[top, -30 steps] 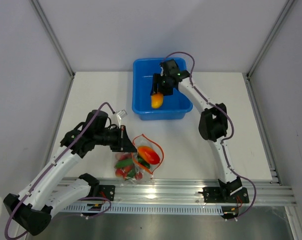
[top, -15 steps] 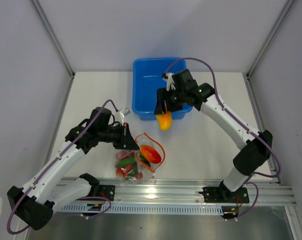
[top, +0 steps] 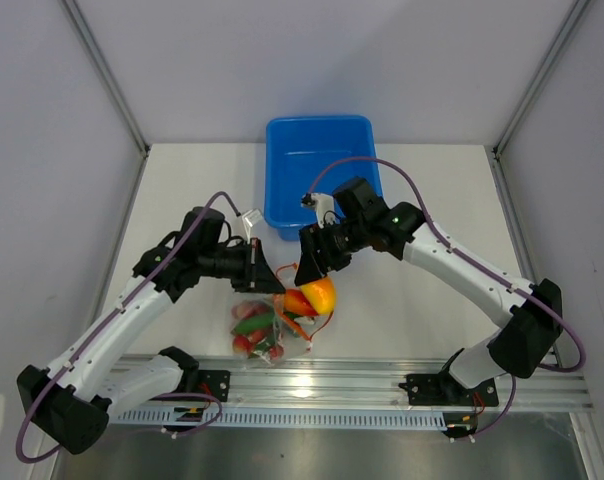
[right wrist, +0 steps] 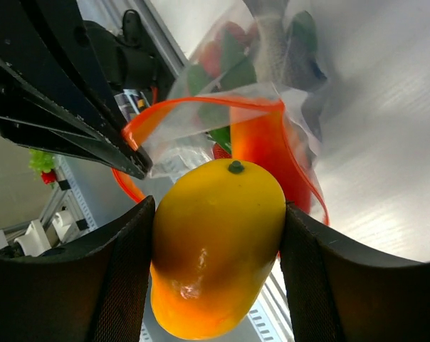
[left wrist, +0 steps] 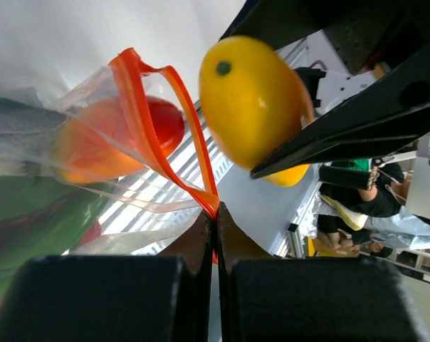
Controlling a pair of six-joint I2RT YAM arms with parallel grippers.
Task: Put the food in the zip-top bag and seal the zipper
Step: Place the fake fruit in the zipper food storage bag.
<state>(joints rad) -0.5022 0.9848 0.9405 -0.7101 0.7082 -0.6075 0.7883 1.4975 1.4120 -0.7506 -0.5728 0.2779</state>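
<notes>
No text, label, brand, number or sign is legible in any view.

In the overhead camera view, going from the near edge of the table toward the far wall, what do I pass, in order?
Metal rail → zip-top bag → yellow fruit at the bag's mouth → blue tub.

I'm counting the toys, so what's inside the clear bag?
Through the clear bag show an orange-red piece, red tomatoes and green bits. Anything underneath them is covered. The yellow fruit, gripped by the right gripper, isn't inside yet.
</notes>
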